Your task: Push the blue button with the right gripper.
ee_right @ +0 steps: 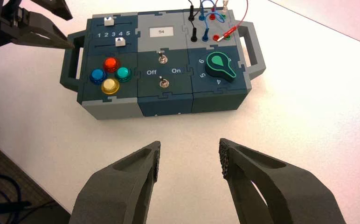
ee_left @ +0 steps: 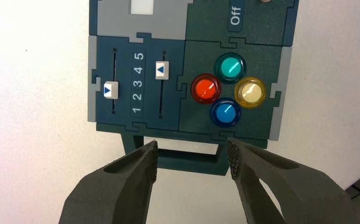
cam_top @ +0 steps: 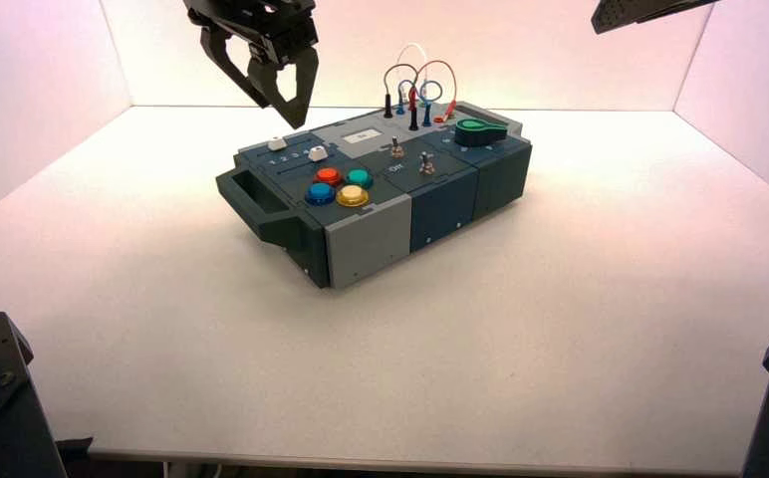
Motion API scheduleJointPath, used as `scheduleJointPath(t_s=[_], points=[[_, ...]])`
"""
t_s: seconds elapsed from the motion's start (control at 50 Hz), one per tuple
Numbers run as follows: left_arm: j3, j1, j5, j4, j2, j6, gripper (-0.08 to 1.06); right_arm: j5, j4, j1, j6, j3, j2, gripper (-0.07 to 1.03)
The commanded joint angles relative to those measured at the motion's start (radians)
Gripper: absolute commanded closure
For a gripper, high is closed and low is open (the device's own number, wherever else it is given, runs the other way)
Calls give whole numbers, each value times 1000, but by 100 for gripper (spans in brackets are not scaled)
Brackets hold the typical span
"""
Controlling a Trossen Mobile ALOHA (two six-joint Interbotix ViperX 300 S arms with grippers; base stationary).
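A: Starting at the left, where is the left gripper [cam_top: 279, 95]?

B: It hangs low above the worktop [cam_top: 560, 329], over the handle end of the box [cam_top: 440, 204], tips pointing down. Its wrist view shows its fingers [ee_left: 122, 184] spread wide, with the box's dark handle [ee_left: 178, 156] showing between them.

A: And the blue button [ee_left: 225, 112]?

B: It sits in a cluster of four at the left end of the box, beside the handle. It is the one nearest the handle, with the red button [ee_left: 205, 88] and yellow button [ee_left: 250, 92] just beside it and the green button [ee_left: 230, 67] beyond. It lies past the left fingertips, untouched.

A: Anything else in that wrist view?

B: Two white sliders [ee_left: 111, 89] flank a scale reading 1 to 5; one sits near 2 and 3, the other near 4.

A: Now the right gripper [ee_right: 190, 161]?

B: It is held well back from the box, above bare worktop, its fingers [ee_right: 271, 186] spread apart and holding nothing. From there the blue button is far off, at the box's far-left end, mostly bare worktop between.

A: What is hard to see?

B: In the high view only a dark corner of the right arm [cam_top: 649, 12] enters at the top edge; its fingers are cut off there. The wires [cam_top: 415, 85] at the back tangle together.
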Motion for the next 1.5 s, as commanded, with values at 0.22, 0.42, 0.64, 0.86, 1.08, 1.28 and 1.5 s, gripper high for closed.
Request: scheduleJointPath(t_s=[0.22, 0.42, 0.64, 0.86, 1.08, 1.28, 1.5], points=[[-23, 8, -3, 2, -146, -3, 21, -12, 2, -3, 3, -14, 3, 30], [-8, 12, -20, 2, -184, -2, 21, -12, 2, -3, 3, -14, 5, 30], [-8, 12, -14, 2, -176, 0, 22, -15, 3, -3, 5, -14, 5, 30], [-14, 12, 0, 2, -169, 3, 26, -15, 3, -3, 5, -14, 5, 30], [-15, 37, -21, 3, -193, -5, 26, 2, 41, 12, -5, -26, 81, 40], [-11, 149, -35, 3, -215, -17, 26, -20, 67, 66, -5, -86, 215, 47], [-9, 245, -37, 3, -198, -18, 26, -67, 94, 118, -5, -173, 321, 61]])
